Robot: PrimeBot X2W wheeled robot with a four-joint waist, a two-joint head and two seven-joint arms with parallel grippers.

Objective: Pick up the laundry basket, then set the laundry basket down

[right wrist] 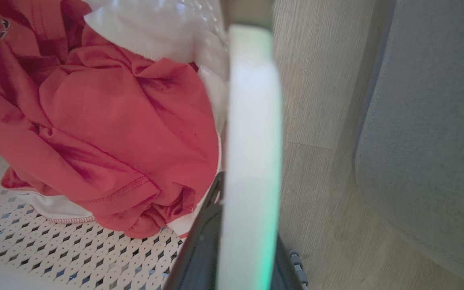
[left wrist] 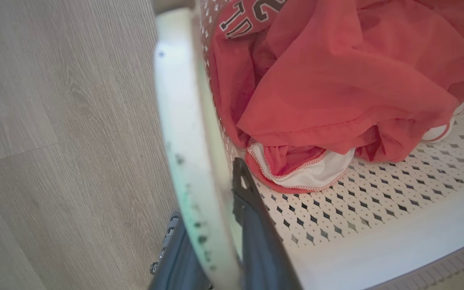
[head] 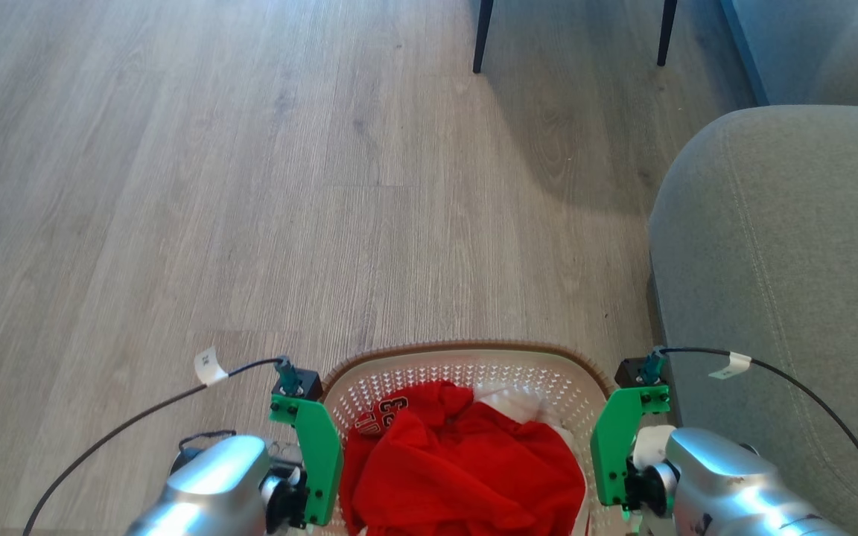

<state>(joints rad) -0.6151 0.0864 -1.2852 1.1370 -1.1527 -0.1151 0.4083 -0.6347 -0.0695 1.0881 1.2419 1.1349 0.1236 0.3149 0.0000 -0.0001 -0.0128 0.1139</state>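
Head view: we logged the laundry basket [head: 466, 348], red clothes [head: 466, 469] inside, close below us beside the sofa [head: 771, 260].
Left wrist view: left pincer [left wrist: 207, 195] pinched one white handle [left wrist: 181, 121].
Right wrist view: right pincer [right wrist: 252, 225] pinched the other handle [right wrist: 253, 121].
Grasp done, we judged; lift uncertain, setting-down not yet done.

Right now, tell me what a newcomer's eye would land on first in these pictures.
A crumpled red garment grabs the eye first, heaped in the white perforated laundry basket at the bottom centre of the head view. The left pincer and right pincer clamp the basket's opposite sides, one finger inside and one outside. A grey sofa stands to its right.
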